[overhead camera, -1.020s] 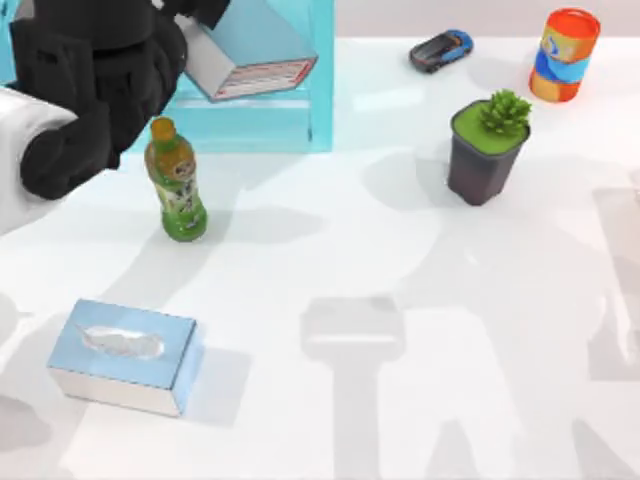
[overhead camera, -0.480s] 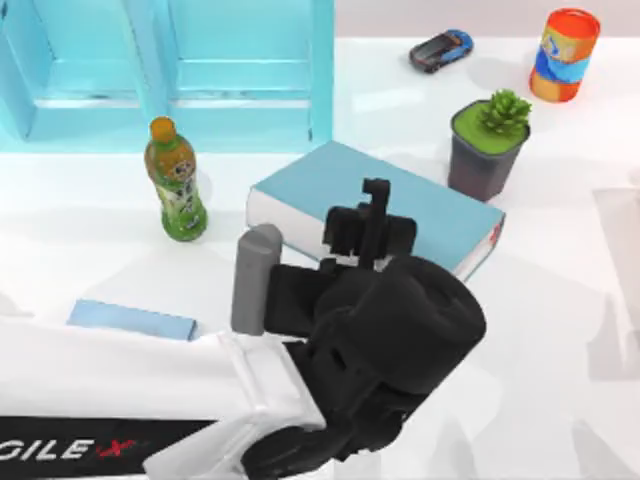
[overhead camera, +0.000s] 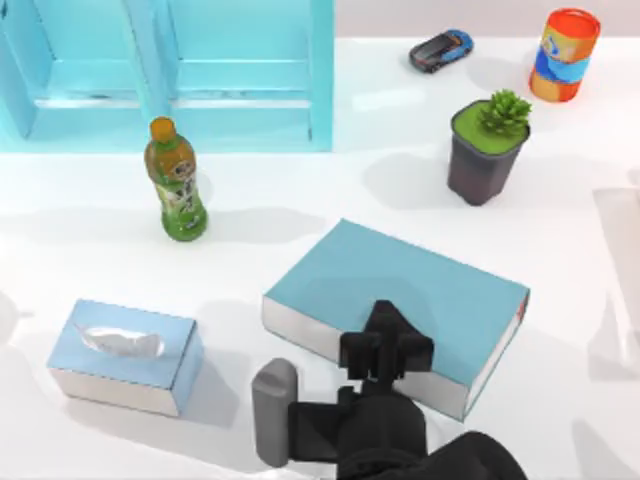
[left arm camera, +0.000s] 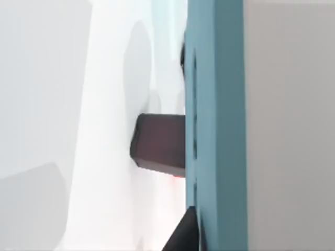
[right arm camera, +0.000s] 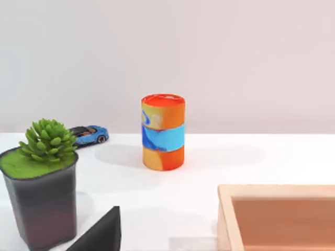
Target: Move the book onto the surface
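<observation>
**Book held level just above the white counter, left pincer at its near edge**

The book (overhead camera: 400, 300) is held level just above the glossy white counter (overhead camera: 560, 280), light-blue cover up, white page edges facing the lower left and a reddish spine edge at its right corner. It is over the middle of the counter, turned at an angle, well clear of the turquoise shelf unit (overhead camera: 240, 75) at the upper left.

The left pincer (overhead camera: 385, 335) reaches in from the bottom edge of the top view, its dark fingers over the book's near long edge. In the left wrist view the book (left arm camera: 214, 125) stands as a blue band with a dark finger (left arm camera: 159, 146) against its side; the pincer is clamped on the book.

Around the book: a green tea bottle (overhead camera: 176, 182) stands upright to the upper left, a light-blue tissue box (overhead camera: 125, 355) lies to the left, and a potted succulent (overhead camera: 488, 145) stands to the upper right, all apart from the book. Farther back are a blue toy car (overhead camera: 441, 50) and an orange-and-blue can (overhead camera: 565, 55).

The right wrist view shows the succulent (right arm camera: 44, 178), the car (right arm camera: 89, 134), the can (right arm camera: 163, 132) and the corner of a wooden tray (right arm camera: 277, 217).
</observation>
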`<act>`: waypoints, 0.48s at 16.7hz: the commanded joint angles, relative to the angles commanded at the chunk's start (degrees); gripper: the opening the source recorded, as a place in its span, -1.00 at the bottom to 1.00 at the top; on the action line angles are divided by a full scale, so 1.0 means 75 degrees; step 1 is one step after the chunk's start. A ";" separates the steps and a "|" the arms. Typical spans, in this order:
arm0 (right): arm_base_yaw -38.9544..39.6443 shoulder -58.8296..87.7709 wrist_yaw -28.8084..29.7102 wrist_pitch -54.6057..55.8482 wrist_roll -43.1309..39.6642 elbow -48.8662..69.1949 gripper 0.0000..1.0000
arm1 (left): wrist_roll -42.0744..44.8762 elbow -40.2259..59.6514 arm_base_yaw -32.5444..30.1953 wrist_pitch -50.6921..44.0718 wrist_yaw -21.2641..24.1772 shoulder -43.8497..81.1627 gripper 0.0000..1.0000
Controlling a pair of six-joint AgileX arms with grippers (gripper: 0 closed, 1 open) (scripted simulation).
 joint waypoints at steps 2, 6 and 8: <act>0.0000 0.0000 0.0000 0.0000 0.0000 0.0000 1.00 | 0.0000 0.0000 0.0000 0.0000 0.0000 0.0000 -1.00; 0.0000 0.0000 0.0000 0.0000 0.0000 0.0000 1.00 | -0.0005 -0.0013 0.0017 -0.0032 0.0029 -0.0006 -1.00; 0.0000 0.0000 0.0000 0.0000 0.0000 0.0000 1.00 | -0.0099 0.0000 -0.0041 -0.0125 -0.0025 -0.0032 -1.00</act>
